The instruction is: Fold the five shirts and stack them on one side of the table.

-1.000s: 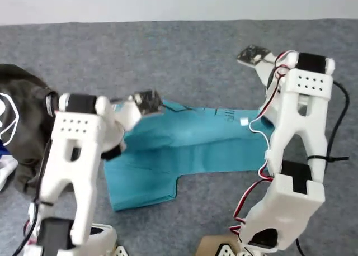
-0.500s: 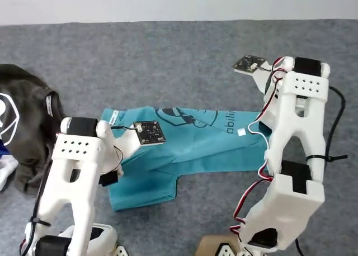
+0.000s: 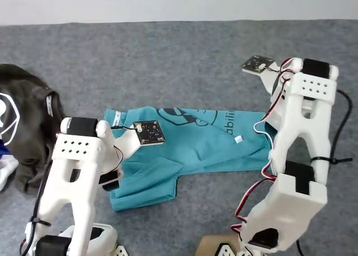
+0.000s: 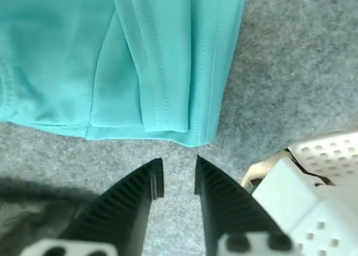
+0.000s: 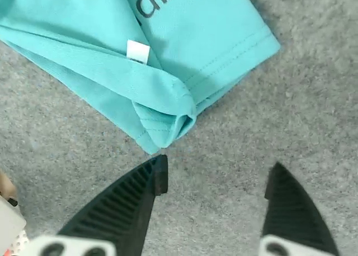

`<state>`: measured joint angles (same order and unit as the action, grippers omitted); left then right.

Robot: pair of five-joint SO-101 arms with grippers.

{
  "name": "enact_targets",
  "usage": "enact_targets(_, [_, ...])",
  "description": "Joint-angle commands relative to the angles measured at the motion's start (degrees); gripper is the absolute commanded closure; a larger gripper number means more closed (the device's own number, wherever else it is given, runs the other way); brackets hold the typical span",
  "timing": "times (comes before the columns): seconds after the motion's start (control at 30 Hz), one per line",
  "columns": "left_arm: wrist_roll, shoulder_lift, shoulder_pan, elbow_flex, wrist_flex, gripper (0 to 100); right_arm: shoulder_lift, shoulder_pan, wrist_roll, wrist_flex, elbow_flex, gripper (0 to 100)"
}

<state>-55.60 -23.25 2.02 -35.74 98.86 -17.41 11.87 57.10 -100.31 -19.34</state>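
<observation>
Evidently mid-fold: teal shirt [image 3: 190,138] lay lengthwise-folded at centre of table [image 3: 168,55]. Left gripper [image 4: 178,176] hovered off one end, fingers narrowly apart, empty; right gripper [image 5: 218,178] off other corner, spread wide, probably lined up for next grab.

Two black ribbed hands: left hand [image 4: 173,180], right hand [image 5: 215,180]. One teal cotton shirt [image 3: 196,141] between them; one dark crumpled clothing heap [image 3: 22,122].

the left arm [image 3: 78,155] is pulling back from the far edge of the teal shirt [image 3: 196,147] toward its own base, its wrist sinking over the near sleeve [image 3: 142,192]. the shirt is spreading flatter, its dark print [image 3: 187,117] and a white label [image 3: 116,119] coming into sight. the right arm [image 3: 293,150] is shifting slightly outward.
</observation>
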Motion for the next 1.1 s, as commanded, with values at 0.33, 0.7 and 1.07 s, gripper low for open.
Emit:
enact_targets(0.33, [19.1, -1.4, -4.8, 8.5, -14.4, 100, 5.8, -3.5, -4.6, 3.7, -0.6, 94.6])
enact_targets(0.7, [35.4, 1.1, -4.8, -3.6, -39.7, 99, -7.3, -9.3, -22.6, 19.0, -0.7, 99.0])
enact_targets(1.07, [35.5, 28.8, -4.9, 9.1, -35.1, 99, -14.1, -9.5, -23.8, 23.3, -0.7, 99.0])
